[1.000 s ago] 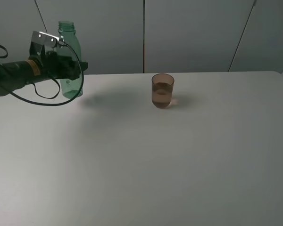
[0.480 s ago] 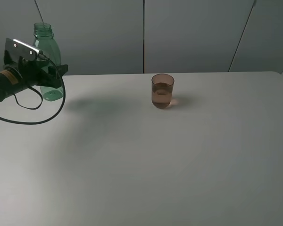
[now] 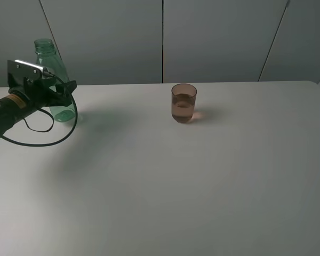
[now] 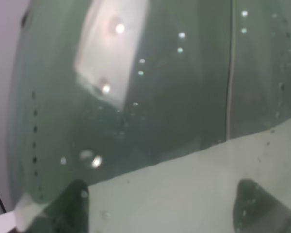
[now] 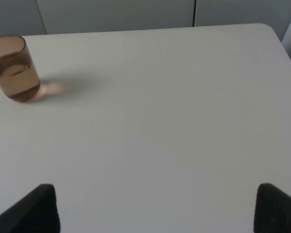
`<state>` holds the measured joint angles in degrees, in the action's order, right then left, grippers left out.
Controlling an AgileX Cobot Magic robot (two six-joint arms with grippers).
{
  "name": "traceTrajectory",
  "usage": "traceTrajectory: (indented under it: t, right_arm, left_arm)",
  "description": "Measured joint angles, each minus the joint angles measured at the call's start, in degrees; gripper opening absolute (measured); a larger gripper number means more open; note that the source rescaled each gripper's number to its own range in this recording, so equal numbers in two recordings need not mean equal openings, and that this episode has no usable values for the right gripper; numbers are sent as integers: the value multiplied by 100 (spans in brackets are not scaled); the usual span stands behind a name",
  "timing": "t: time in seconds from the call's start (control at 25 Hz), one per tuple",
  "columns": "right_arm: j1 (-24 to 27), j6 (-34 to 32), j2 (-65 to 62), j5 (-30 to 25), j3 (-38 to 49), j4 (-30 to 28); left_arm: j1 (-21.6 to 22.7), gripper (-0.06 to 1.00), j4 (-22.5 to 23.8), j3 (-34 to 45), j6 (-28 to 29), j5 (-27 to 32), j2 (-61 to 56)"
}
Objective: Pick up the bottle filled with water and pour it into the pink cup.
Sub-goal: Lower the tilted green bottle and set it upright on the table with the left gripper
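The green transparent bottle [image 3: 50,64] stands upright at the far left of the white table [image 3: 176,181], its base on or just above the surface. My left gripper [image 3: 65,95] is shut around its lower body. In the left wrist view the bottle [image 4: 160,97] fills the picture between the fingertips [image 4: 75,204], with droplets on its wall. The pink cup [image 3: 183,103] stands near the table's back middle with liquid in it; it also shows in the right wrist view [image 5: 14,68]. My right gripper [image 5: 157,208] is open and empty, well away from the cup; it is not in the high view.
A grey panelled wall [image 3: 213,37] rises behind the table's far edge. The table's right corner [image 5: 269,29] shows in the right wrist view. A black cable [image 3: 40,140] loops from the left arm over the table.
My left gripper has carried the bottle to the left, away from the cup, and lowered it. The cup has not moved.
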<state>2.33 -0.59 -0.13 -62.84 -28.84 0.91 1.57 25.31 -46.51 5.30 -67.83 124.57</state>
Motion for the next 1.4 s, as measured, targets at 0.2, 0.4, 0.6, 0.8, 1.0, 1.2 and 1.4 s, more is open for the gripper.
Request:
traceTrajectory:
  t: [0.2,0.4,0.6,0.8,1.0,1.2,1.4]
  right_arm:
    - [0,0,0,0,0,0]
    - [0,0,0,0,0,0]
    - [0,0,0,0,0,0]
    - [0,0,0,0,0,0]
    - [0,0,0,0,0,0]
    - [0,0,0,0,0,0]
    - [0,0,0,0,0,0]
  left_arm:
    - [0,0,22,-11,12,-79,198]
    - [0,0,48,-11,12,-102,213]
    - [0,91,69,-20,12,-140,217]
    - [0,99,153,-1,61,-125,217]
    - [0,99,179,164,75,-19,130]
    - [0,99,188,297,62,160,3]
    - [0,99,143,381,53,368,-135]
